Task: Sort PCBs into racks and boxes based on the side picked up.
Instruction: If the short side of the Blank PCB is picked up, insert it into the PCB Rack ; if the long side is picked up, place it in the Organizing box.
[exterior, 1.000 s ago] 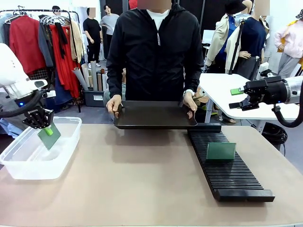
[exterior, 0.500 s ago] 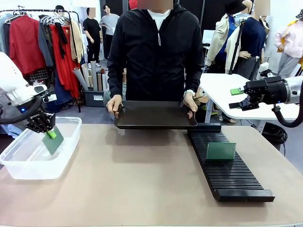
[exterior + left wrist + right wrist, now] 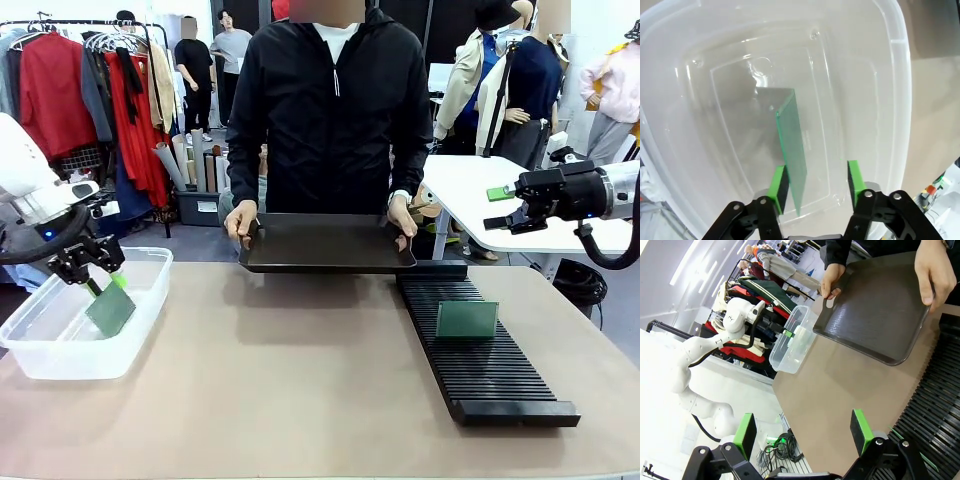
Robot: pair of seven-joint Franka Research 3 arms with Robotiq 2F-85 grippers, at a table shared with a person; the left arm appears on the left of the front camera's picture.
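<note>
My left gripper [image 3: 103,281] hangs open over the clear box [image 3: 60,370] at the table's left. A green PCB [image 3: 110,308] stands tilted inside the box just below its fingers. From the left wrist, the PCB [image 3: 792,150] is seen edge-on between the spread green pads, close to the left pad, with its far end on the box floor [image 3: 730,125]. A second PCB [image 3: 466,320] stands upright in the black slotted rack [image 3: 490,370] on the right. My right gripper [image 3: 497,208] is raised at the far right, open and empty [image 3: 803,432].
A person at the far side holds a smooth black tray [image 3: 325,245] with both hands above the table's far edge. The right wrist view shows that tray [image 3: 875,315], the box [image 3: 790,342] and the rack [image 3: 940,405]. A white side table [image 3: 480,190] stands behind my right gripper.
My left gripper went down toward the box with the PCB and its jaws spread apart. The PCB now sits lower in the box. The right arm and the person's tray stayed still.
</note>
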